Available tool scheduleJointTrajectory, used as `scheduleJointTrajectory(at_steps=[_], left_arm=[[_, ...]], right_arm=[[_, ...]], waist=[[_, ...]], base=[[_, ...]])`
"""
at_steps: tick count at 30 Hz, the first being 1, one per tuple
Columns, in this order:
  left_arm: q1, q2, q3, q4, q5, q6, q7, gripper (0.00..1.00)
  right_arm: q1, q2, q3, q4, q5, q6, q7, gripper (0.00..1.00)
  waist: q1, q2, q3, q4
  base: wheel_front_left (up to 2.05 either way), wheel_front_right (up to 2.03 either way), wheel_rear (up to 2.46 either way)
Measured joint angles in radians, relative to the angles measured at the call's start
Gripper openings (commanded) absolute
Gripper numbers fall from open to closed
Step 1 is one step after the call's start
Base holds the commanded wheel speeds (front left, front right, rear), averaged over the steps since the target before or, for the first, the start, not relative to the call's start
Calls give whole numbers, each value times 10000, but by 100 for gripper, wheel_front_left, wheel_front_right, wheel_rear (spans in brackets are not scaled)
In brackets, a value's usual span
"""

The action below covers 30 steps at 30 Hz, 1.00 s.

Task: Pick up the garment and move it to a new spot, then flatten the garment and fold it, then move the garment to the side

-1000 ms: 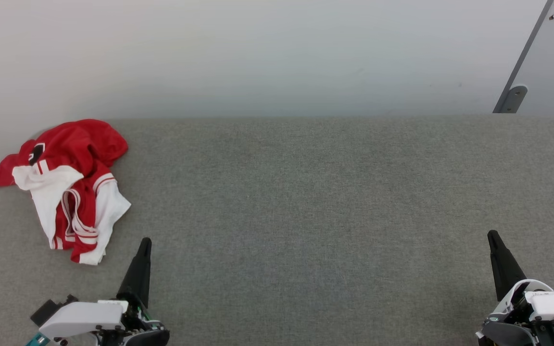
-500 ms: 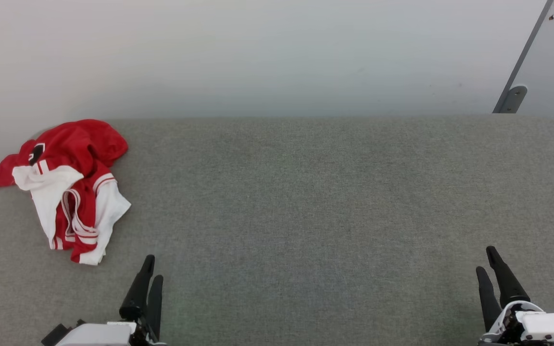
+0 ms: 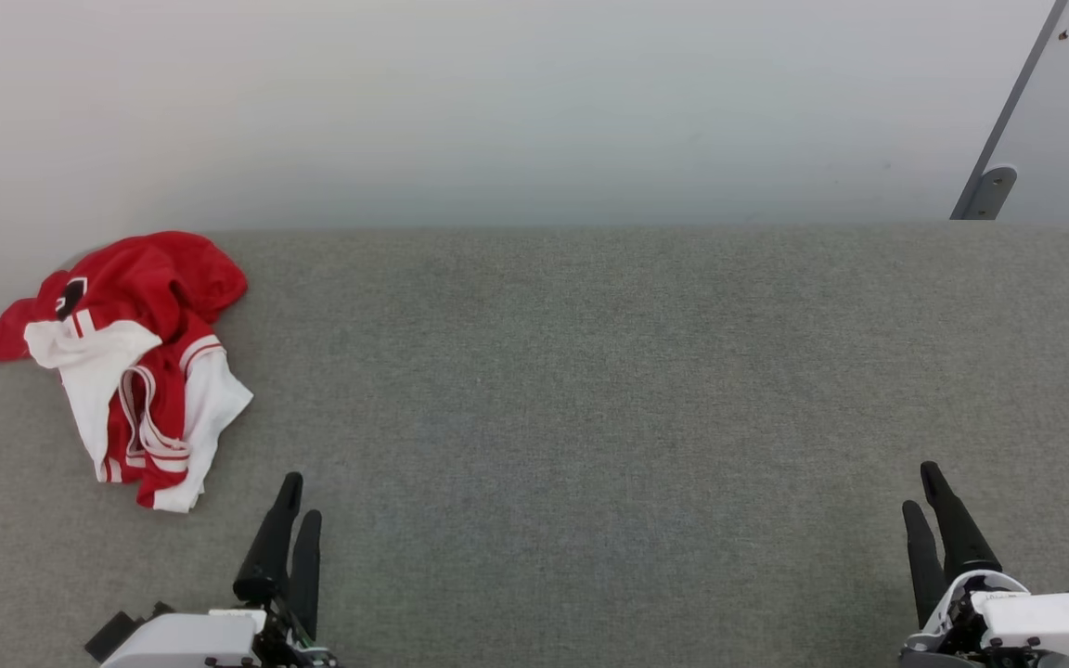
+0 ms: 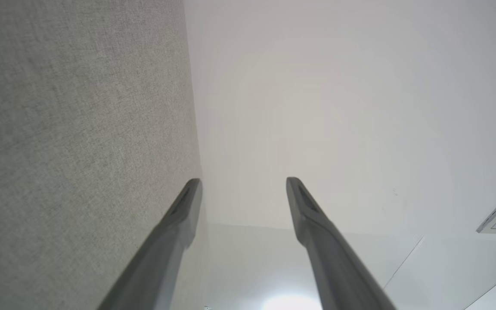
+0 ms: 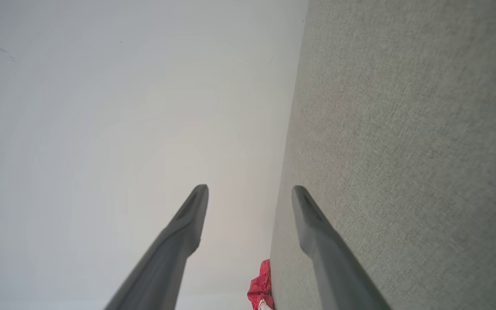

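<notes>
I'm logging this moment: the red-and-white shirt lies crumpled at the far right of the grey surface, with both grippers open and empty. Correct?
Not quite: the head view shows the garment crumpled at the far left of the grey surface, not the right. The left gripper and right gripper are indeed open and empty.

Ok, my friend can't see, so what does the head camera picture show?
A crumpled red-and-white jersey shirt lies at the far left of a grey fabric surface. The left jaws and right jaws stand open at the bottom corners, touching nothing.
</notes>
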Motion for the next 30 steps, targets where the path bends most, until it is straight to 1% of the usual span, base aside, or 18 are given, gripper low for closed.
scheduleJointTrajectory(at_steps=[12, 21, 24, 26, 30], left_arm=[[2, 38, -167, -242, -257, 0, -150, 100], [89, 176, -245, -355, -274, 0, -313, 100], [95, 272, -282, -380, -144, -2, -416, 100], [97, 414, -353, -393, 222, -2, -581, 100], [100, 667, -508, -389, 938, -2, -968, 100]], right_arm=[[-58, -6, 297, -171, -382, 0, -497, 100], [-121, -12, 464, -282, -754, 0, -815, 100], [-127, -12, 462, -284, -1212, 0, -930, 100], [-137, -17, 460, -284, -1501, 0, -991, 100], [-201, -17, 395, -301, -2545, 0, -1114, 100]], waist=[[0, 0, -33, 5], [0, 0, -81, -1], [0, 0, -101, -6], [0, 0, -116, -8], [-1, 0, -147, -11]], base=[[0, 0, 0], [0, 0, 0], [0, 0, 0], [0, 0, 0], [0, 0, 0]])
